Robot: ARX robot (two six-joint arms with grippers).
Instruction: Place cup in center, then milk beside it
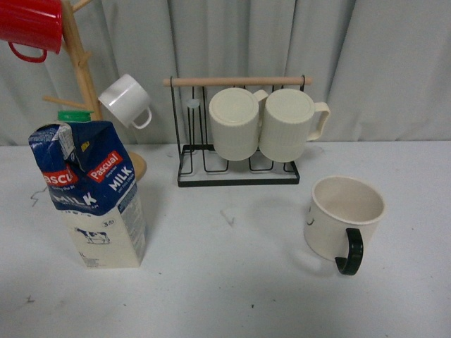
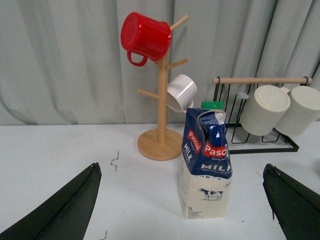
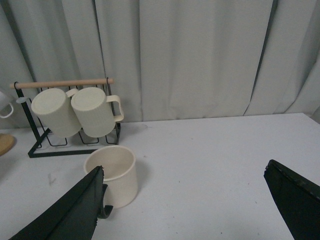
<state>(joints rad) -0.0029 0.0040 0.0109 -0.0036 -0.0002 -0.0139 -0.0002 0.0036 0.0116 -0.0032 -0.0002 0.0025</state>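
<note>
The left hand [image 2: 182,169] is spread wide and holds nothing. The milk [image 2: 206,165] stands upright just ahead of it. The right hand [image 3: 185,167] is also wide open and empty, near the cup [image 3: 113,172]. Cup and milk stand well apart on the white surface [image 1: 225,289], milk left, cup right.

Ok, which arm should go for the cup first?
Right. The cup sits on the robot's right side of the table, just ahead of the open right pincer in its wrist view; the left pincer faces the milk instead.
</note>
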